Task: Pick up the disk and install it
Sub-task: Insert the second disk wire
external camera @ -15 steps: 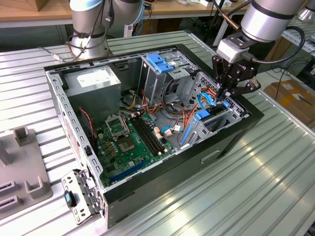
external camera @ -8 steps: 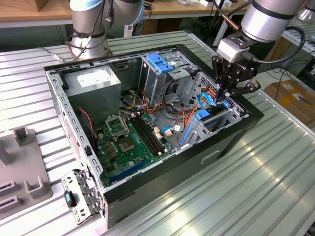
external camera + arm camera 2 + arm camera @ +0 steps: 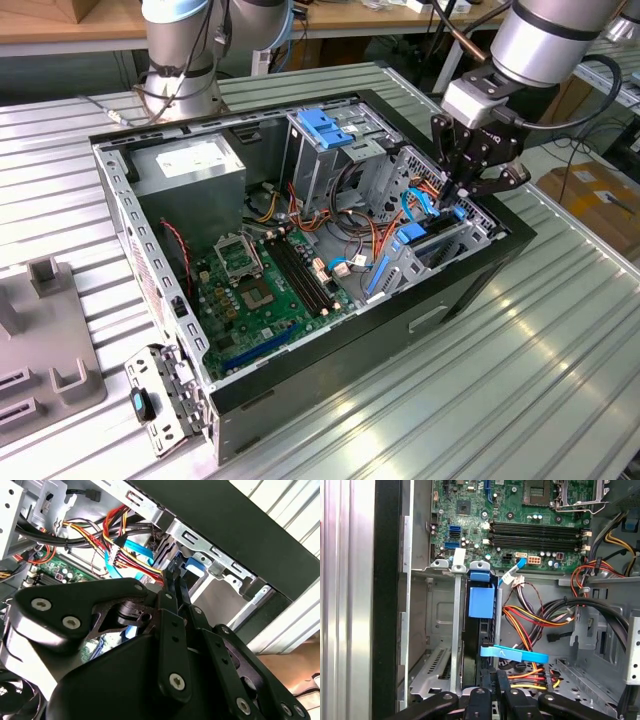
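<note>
black claw (image 3: 470, 185) | fingers together (nothing visibly held) | at the top of open black computer case (image 3: 440, 300) | above blue-tabbed drive bay (image 3: 481, 602)

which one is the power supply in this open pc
Find the open black computer case on the ribbed metal table. In its far corner, at the exterior view's left, sits the power supply: the big grey box with a white sticker, unlike the blue-handled cage beside it.
</note>
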Controlling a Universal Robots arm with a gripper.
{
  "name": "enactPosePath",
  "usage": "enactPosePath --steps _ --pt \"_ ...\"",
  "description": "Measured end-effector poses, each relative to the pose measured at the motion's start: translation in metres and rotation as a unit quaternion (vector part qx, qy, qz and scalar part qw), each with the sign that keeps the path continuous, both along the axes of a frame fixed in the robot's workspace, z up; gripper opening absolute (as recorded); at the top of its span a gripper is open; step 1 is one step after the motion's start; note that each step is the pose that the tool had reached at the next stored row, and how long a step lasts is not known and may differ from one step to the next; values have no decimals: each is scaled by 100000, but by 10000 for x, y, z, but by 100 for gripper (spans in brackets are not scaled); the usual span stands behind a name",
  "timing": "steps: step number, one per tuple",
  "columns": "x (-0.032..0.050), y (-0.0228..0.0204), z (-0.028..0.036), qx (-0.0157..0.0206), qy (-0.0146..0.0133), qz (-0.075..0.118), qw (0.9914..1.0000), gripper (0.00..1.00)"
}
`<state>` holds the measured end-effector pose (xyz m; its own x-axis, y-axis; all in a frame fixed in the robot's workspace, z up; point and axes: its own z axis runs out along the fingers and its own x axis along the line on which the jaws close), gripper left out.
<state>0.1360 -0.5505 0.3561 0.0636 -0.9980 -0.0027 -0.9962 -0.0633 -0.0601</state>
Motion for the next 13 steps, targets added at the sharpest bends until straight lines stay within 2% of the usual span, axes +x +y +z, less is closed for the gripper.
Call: enactPosePath --steps 13 --pt "0 -12 0 0 0 -4 100000 16"
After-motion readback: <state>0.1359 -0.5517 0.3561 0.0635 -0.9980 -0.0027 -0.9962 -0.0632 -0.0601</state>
